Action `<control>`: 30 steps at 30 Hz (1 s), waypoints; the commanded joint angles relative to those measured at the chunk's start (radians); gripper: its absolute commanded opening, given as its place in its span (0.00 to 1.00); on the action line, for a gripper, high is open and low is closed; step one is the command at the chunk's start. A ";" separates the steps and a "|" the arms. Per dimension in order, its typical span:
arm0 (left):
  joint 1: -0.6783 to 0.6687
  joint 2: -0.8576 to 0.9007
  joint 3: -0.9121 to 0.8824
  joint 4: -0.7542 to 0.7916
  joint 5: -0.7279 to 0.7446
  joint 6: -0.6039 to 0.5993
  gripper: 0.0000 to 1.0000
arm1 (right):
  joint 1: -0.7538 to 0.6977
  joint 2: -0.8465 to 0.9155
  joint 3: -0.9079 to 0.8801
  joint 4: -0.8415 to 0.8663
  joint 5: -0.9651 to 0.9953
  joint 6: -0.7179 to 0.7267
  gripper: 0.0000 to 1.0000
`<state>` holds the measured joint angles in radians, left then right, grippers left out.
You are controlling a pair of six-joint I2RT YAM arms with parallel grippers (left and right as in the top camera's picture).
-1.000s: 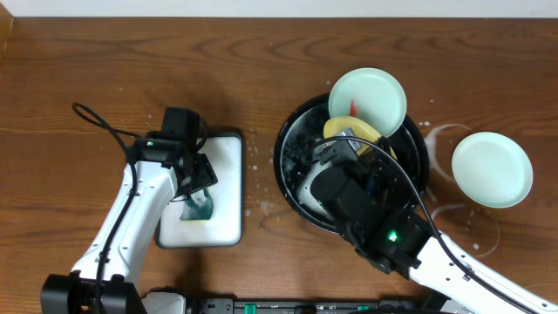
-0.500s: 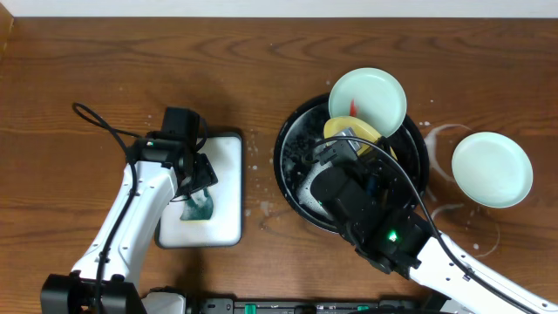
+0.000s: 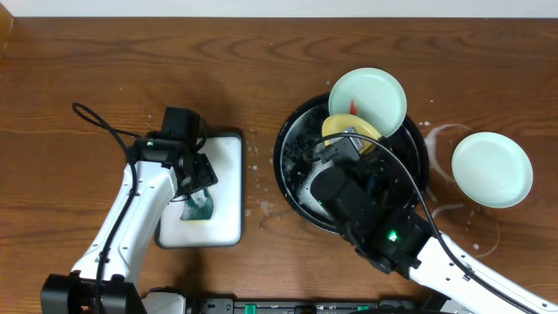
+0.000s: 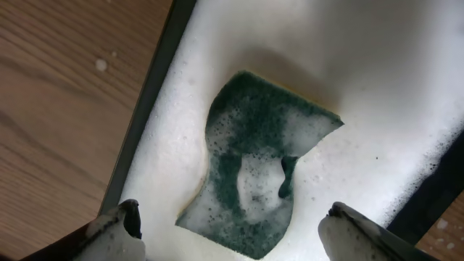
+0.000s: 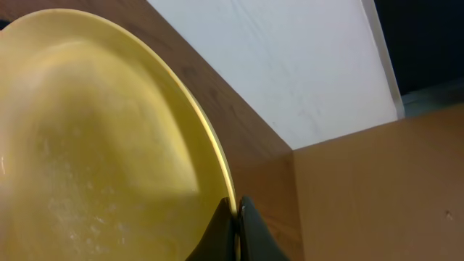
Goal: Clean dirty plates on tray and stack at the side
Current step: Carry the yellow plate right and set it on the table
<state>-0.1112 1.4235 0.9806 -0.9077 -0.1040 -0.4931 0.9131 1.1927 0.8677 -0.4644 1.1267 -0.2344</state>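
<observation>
The black round tray point(image 3: 292, 144) sits right of centre. A yellow plate point(image 3: 344, 131) is above it, tilted up, its rim pinched by my right gripper point(image 5: 237, 217); the plate fills the left half of the right wrist view point(image 5: 94, 145). A mint-blue plate point(image 3: 370, 100) with a red smear leans on the tray's far rim. Another mint-blue plate point(image 3: 492, 169) lies on the table to the right. My left gripper point(image 4: 232, 228) is open, its fingers either side of the green sponge point(image 4: 257, 170) and not touching it.
The white dark-rimmed rectangular tray point(image 3: 228, 187) holds foam and the green sponge point(image 3: 200, 208) at the left. Water rings and drops mark the wood around the right plate. The left arm's cable loops over the table at the left.
The yellow plate is still in the right gripper. The left arm has not moved.
</observation>
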 commanded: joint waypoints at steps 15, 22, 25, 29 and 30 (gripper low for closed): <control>0.005 -0.002 -0.003 0.001 -0.002 0.006 0.83 | -0.162 -0.016 0.020 -0.172 -0.195 0.394 0.01; 0.005 -0.002 -0.003 0.001 -0.002 0.006 0.83 | -0.517 -0.075 0.039 -0.217 -0.789 0.533 0.01; 0.005 -0.002 -0.003 0.001 -0.002 0.006 0.83 | -0.735 -0.121 0.048 -0.217 -0.997 0.554 0.01; 0.005 -0.002 -0.003 0.001 -0.002 0.006 0.83 | -1.060 -0.132 0.047 -0.245 -1.212 0.567 0.01; 0.005 -0.002 -0.003 0.001 -0.002 0.006 0.83 | -1.117 -0.125 0.047 -0.252 -1.231 0.584 0.01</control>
<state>-0.1112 1.4235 0.9802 -0.9073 -0.1040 -0.4931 -0.0570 1.0668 0.8940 -0.7010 0.1284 0.2867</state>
